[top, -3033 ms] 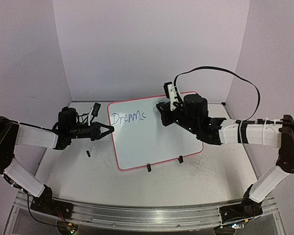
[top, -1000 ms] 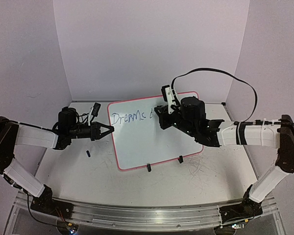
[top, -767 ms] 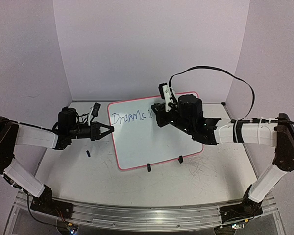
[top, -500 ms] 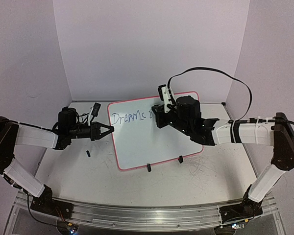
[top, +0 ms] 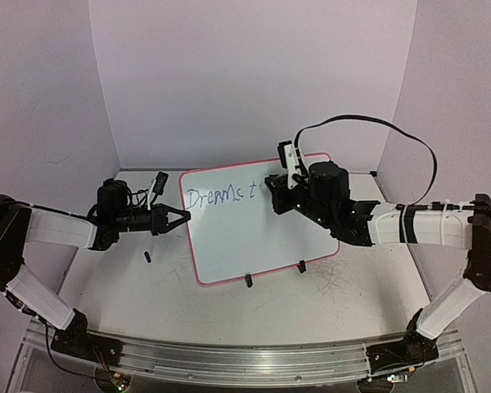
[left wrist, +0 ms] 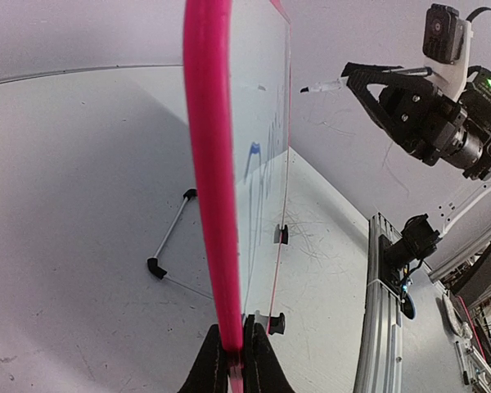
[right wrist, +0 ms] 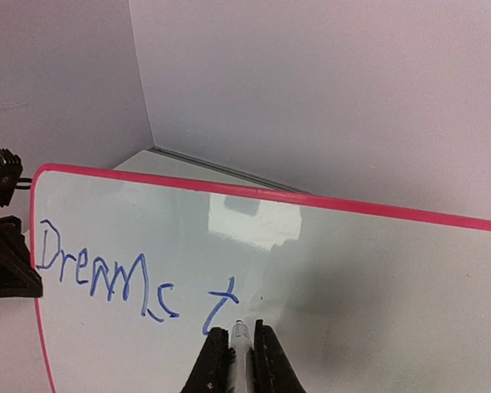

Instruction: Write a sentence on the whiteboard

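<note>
The whiteboard stands tilted on two black clip feet, its pink-red rim seen edge-on in the left wrist view. Blue writing reads "Dreamc", followed by a "t". My left gripper is shut on the board's left rim, its fingers pinching the pink edge. My right gripper is shut on a marker. The marker's tip sits just right of the "t", very close to the board's face.
A small black cap lies on the tabletop left of the board. A wire stand props the board from behind. A black cable loops above the right arm. Walls close in on three sides, and a metal rail runs along the near edge.
My right gripper went left over the end of the writing, then came back right. The "t" now shows whole with its cross stroke. The left gripper and board have not moved.
</note>
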`<state>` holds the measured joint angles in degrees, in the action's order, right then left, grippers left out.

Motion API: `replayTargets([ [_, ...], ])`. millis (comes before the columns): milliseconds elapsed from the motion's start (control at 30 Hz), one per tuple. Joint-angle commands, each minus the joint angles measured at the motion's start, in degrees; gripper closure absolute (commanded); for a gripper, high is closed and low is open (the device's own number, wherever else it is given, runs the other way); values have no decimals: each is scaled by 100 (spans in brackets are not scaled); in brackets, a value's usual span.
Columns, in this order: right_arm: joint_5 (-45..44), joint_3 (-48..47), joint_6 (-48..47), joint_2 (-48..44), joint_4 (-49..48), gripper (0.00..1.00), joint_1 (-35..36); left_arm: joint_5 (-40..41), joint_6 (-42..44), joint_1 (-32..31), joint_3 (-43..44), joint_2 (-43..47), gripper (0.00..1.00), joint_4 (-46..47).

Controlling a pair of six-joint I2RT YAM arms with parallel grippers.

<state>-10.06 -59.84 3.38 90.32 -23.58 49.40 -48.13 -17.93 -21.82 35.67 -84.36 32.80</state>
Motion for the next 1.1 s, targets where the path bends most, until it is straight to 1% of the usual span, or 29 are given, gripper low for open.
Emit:
replayTargets([
  [0,800,-24,289,-62,-275,100,-338,185,378,-12,241,108,100,66],
  [433,764,-133,188,152,-270,100,-343,172,370,-9,274,81,100,52],
  [700,401,-143,247,216,-269,100,-338,163,370,-15,283,68,100,43],
  [1067,669,-252,207,337,-245,100,-271,164,378,-7,290,63,100,34],
])
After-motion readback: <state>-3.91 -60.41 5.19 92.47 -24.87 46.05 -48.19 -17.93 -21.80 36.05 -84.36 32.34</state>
